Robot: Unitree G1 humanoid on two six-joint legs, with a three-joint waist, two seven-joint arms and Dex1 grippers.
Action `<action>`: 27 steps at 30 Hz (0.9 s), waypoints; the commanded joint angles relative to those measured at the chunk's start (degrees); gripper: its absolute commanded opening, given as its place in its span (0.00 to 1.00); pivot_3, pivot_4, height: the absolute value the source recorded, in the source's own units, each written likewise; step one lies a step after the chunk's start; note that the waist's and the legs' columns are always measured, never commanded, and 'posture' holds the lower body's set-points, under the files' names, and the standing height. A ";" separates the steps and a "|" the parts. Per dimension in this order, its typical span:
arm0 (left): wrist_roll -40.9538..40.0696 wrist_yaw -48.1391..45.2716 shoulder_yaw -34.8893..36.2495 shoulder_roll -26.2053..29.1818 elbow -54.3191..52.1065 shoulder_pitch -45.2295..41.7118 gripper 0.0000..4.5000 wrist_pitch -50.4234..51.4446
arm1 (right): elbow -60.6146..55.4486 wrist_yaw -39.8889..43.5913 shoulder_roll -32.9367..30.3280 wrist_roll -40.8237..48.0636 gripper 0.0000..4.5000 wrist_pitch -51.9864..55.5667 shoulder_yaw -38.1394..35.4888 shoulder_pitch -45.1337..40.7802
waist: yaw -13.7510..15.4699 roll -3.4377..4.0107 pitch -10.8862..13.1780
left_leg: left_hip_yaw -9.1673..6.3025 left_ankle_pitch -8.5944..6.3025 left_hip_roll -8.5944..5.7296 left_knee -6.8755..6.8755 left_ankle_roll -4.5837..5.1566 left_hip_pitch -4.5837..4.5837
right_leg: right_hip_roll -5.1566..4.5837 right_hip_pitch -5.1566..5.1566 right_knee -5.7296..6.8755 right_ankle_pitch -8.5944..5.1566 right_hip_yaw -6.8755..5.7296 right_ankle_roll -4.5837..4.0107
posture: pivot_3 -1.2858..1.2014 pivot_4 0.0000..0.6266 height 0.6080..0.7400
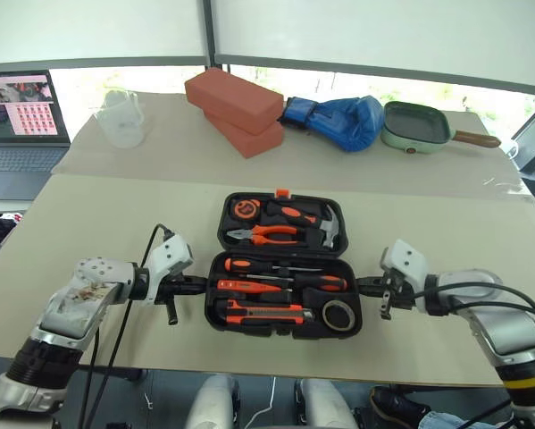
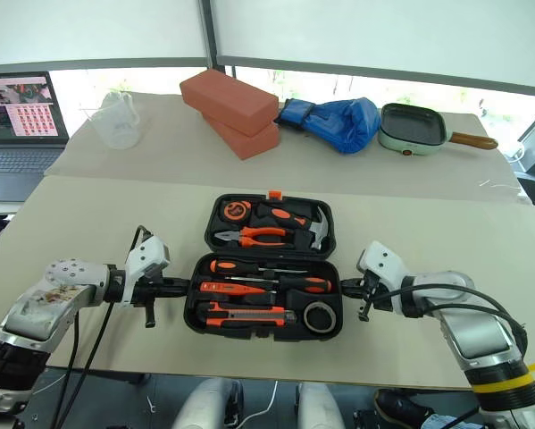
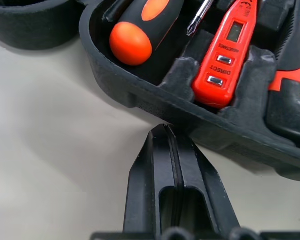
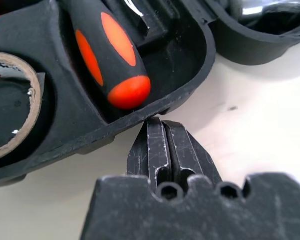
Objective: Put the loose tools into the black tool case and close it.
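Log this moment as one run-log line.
case: black tool case open, tools seated | left gripper: shut, at case's left edge | right gripper: shut, at right edge | lid: not yet closed

Along the far side of the table (image 1: 115, 223), two red bricks (image 1: 234, 109) lie stacked, one across the other, with a clear plastic measuring jug (image 1: 122, 118) well to their left. Just right of the bricks lies a blue boxing glove (image 1: 343, 119), then a pale green square pan (image 1: 416, 126) with a wooden handle. An open laptop (image 1: 19, 125) sits at the far left edge
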 commanded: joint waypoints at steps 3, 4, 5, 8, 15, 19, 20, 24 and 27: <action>-0.79 -0.79 -0.79 1.46 -5.57 6.00 0.00 -0.67 | -7.65 1.00 -0.69 2.68 0.01 -0.13 -1.36 5.11 | -0.06 0.03 -0.02 | 0.00 0.00 0.00 -0.02 0.00 0.01 | 0.00 0.00 -0.01 -0.01 0.00 -0.01 | 0.52 0.24 0.99; -0.96 -0.62 -0.30 1.67 -5.96 7.04 0.00 -0.58 | -8.01 0.69 -0.80 2.50 0.01 -0.15 -1.74 5.96 | -0.16 0.05 -0.03 | 0.01 0.00 0.00 -0.03 0.00 0.03 | 0.00 0.00 -0.01 -0.01 0.01 -0.01 | 0.52 0.24 0.99; -1.14 -0.45 0.26 1.88 -6.26 8.07 0.00 -0.47 | -8.24 0.49 -0.98 2.28 0.01 -0.40 -2.12 6.80 | -0.23 0.05 -0.03 | 0.01 -0.01 0.01 -0.04 0.00 0.05 | 0.00 0.02 -0.02 -0.01 0.02 -0.01 | 0.52 0.24 0.99; -1.60 0.58 2.77 2.55 -5.90 9.93 0.06 1.13 | -7.96 -0.41 -1.88 1.78 0.00 0.14 -4.13 8.14 | -0.29 0.10 -0.06 | 0.01 -0.01 0.02 -0.04 0.00 0.10 | 0.00 0.05 0.00 -0.02 0.02 -0.03 | 0.52 0.24 0.99; -5.22 3.43 11.85 6.18 -0.30 8.98 0.50 8.37 | -6.18 0.98 -5.96 6.35 0.32 5.27 -11.92 7.37 | -0.50 0.10 -0.06 | 0.04 -0.01 0.07 -0.04 0.00 0.35 | 0.02 0.20 0.06 -0.02 0.03 -0.08 | 0.52 0.24 0.99; -10.88 8.38 15.60 3.91 6.28 -2.75 0.79 20.37 | -0.72 -1.13 -5.19 9.92 0.62 11.59 -13.18 -1.30 | -0.70 0.07 0.00 | 0.04 0.05 0.17 -0.02 -0.06 0.53 | 0.15 0.29 0.09 0.03 0.01 -0.21 | 0.52 0.24 0.99; -12.20 9.87 15.76 2.62 7.65 -6.58 0.84 23.89 | 1.58 -2.15 -4.31 10.56 0.67 13.78 -12.73 -4.85 | -0.81 0.04 0.01 | 0.03 0.12 0.16 -0.02 -0.10 0.50 | 0.18 0.26 0.09 0.04 0.01 -0.21 | 0.52 0.24 0.99; -14.57 15.79 15.63 -3.33 12.91 -18.62 0.84 33.20 | 9.60 -5.00 -0.64 10.82 0.67 19.70 -9.14 -16.39 | -0.60 0.03 0.01 | -0.01 0.17 0.03 0.03 -0.12 0.36 | 0.14 0.24 0.10 0.14 0.02 -0.10 | 0.52 0.24 0.99; -14.42 20.22 15.36 -8.22 16.93 -25.54 0.84 36.57 | 16.63 -7.97 3.47 9.74 0.67 22.94 -6.67 -24.23 | -0.76 0.02 0.01 | -0.02 0.16 -0.03 0.01 -0.11 0.23 | 0.12 0.12 0.09 0.18 0.03 -0.07 | 0.52 0.24 0.99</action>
